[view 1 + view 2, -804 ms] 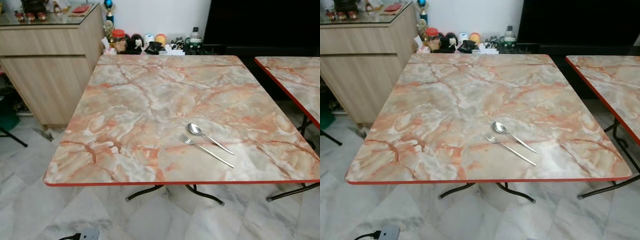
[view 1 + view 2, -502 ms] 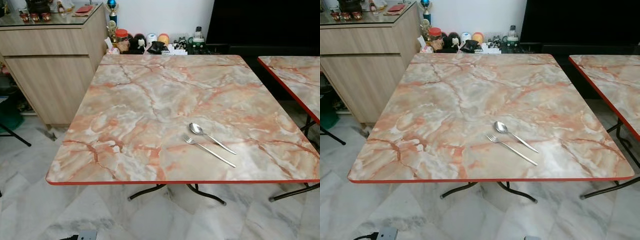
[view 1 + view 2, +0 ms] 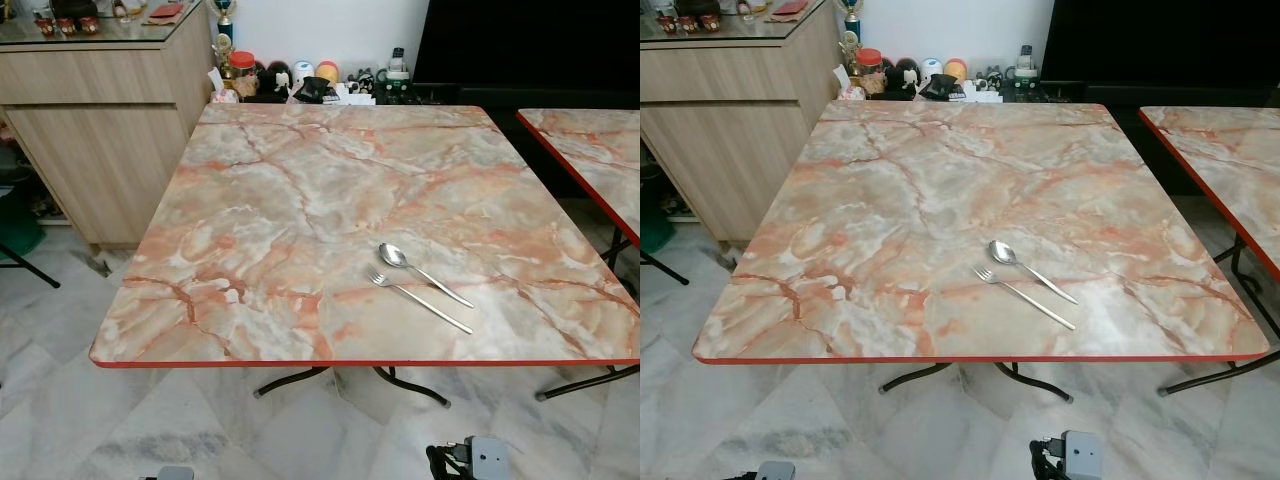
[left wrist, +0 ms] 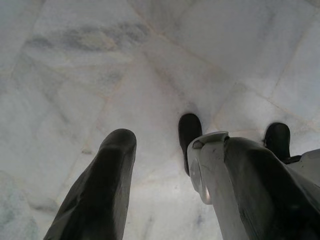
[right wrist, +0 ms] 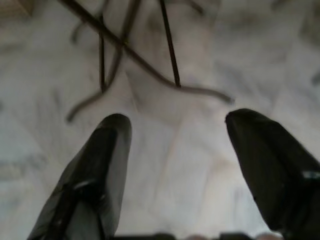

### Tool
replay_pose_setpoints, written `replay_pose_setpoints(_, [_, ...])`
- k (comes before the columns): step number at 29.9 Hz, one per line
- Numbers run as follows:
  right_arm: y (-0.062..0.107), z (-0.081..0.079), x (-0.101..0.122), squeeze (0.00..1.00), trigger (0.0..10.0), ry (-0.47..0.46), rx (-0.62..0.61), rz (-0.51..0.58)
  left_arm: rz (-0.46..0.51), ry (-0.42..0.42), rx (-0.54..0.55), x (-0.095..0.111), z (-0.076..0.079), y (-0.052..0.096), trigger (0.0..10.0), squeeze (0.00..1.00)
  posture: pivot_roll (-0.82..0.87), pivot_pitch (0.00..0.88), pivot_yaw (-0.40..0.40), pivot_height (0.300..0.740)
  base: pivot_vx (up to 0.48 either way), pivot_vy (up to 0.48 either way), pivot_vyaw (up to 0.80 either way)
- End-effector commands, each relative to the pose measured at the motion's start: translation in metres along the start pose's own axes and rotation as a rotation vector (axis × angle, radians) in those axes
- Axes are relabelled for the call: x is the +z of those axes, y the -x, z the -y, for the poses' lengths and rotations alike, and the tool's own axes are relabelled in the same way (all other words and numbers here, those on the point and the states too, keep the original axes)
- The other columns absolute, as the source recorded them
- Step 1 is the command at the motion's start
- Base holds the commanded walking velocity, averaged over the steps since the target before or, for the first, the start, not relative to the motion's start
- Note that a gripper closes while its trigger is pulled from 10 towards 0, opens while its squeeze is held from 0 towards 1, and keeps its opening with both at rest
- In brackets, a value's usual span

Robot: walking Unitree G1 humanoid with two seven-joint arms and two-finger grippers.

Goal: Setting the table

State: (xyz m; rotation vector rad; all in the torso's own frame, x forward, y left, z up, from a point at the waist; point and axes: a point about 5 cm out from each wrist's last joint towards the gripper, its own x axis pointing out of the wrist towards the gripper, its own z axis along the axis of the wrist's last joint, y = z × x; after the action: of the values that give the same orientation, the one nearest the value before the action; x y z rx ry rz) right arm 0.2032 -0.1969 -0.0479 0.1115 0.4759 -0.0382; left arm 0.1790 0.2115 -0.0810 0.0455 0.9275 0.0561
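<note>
The left gripper is hanging low over the pale marble floor, its two black fingers spread apart and holding nothing; the left wrist view also shows the right gripper's two dark fingers over the tiles. The right gripper is likewise pointing down at the floor with fingers wide and empty, and its wrist view is showing the dark metal legs under the table, blurred. In the eye views, the grey wrist end of the right arm is showing at the lower edge, below the table's red-trimmed near edge. The table is carrying a pink-and-cream marble pattern. On its near right part a fork and a spoon are lying side by side, just apart, heads pointing to the far left and handles to the near right, the fork nearer the robot. A second table of the same pattern is standing to the right. Farther off on the left a wooden cabinet is standing, and small jars and ornaments are lining the wall beyond the far edge of the table.
</note>
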Motion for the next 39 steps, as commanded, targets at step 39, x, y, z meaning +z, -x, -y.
replay_pose_setpoints(39, [-0.001,-0.032,0.181,0.0,10.0,0.055,0.053,0.593,-0.017,0.016,0.054,-0.018,-0.025,0.008,10.0,0.0,0.0,0.067,-0.011,0.74,0.006,0.0,0.0])
